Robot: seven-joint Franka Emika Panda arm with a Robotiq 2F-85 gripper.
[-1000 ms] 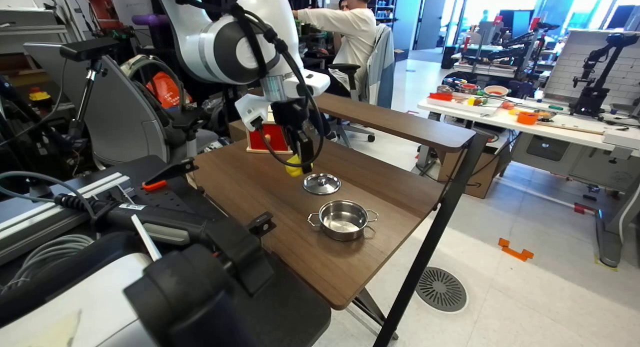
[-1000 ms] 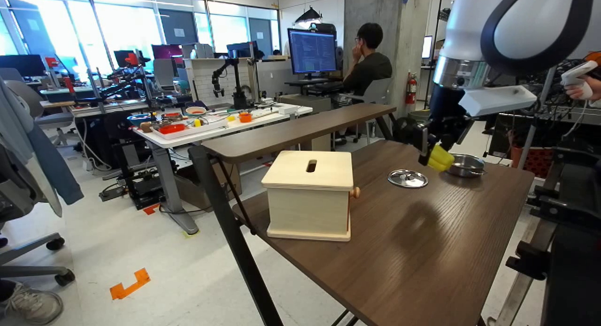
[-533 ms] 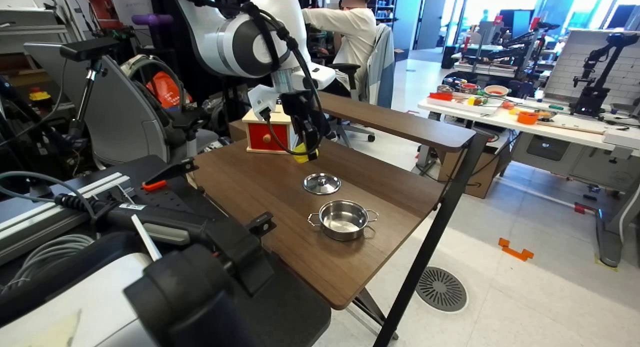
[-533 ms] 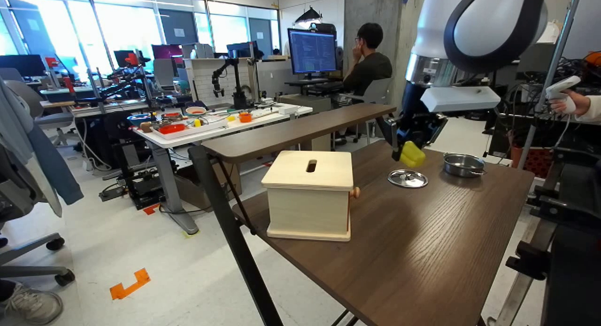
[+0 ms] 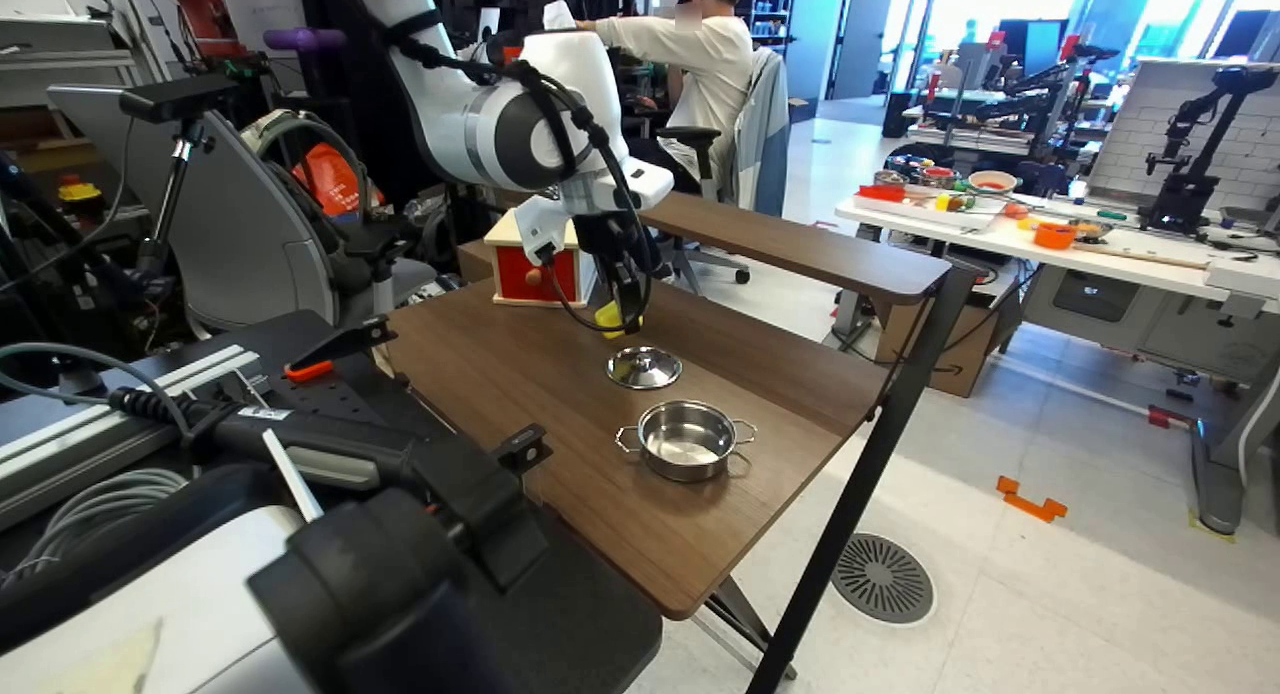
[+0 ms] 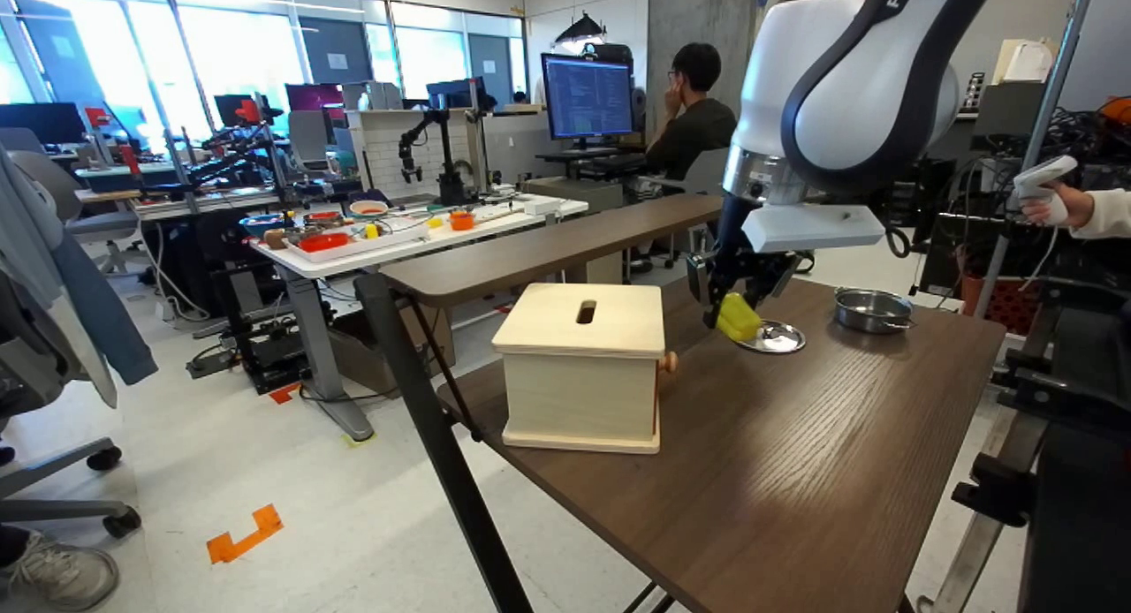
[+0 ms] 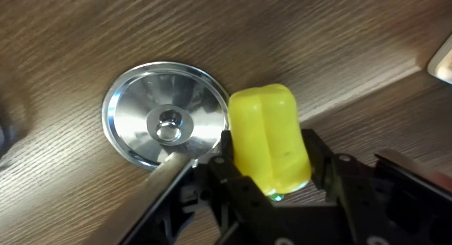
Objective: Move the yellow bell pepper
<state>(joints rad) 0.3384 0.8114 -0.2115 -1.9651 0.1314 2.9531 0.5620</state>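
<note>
Hand (image 7: 268, 143) is clamped on the pepper (image 6: 737, 317), so I'd go down slow, clear of the lid (image 7: 139, 118) beside it.

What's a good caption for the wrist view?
A gripper holds a yellow bell pepper; a metal lid lies on the table.

Both exterior views overlook the table (image 6: 760, 472), the wrist view closest.

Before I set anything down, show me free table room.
Bare table lies between the wooden box and facing long edge; in an exterior view, also between pot and nearest corner. Crowded: around the lid, gripper holding the yellow bell pepper close by.
</note>
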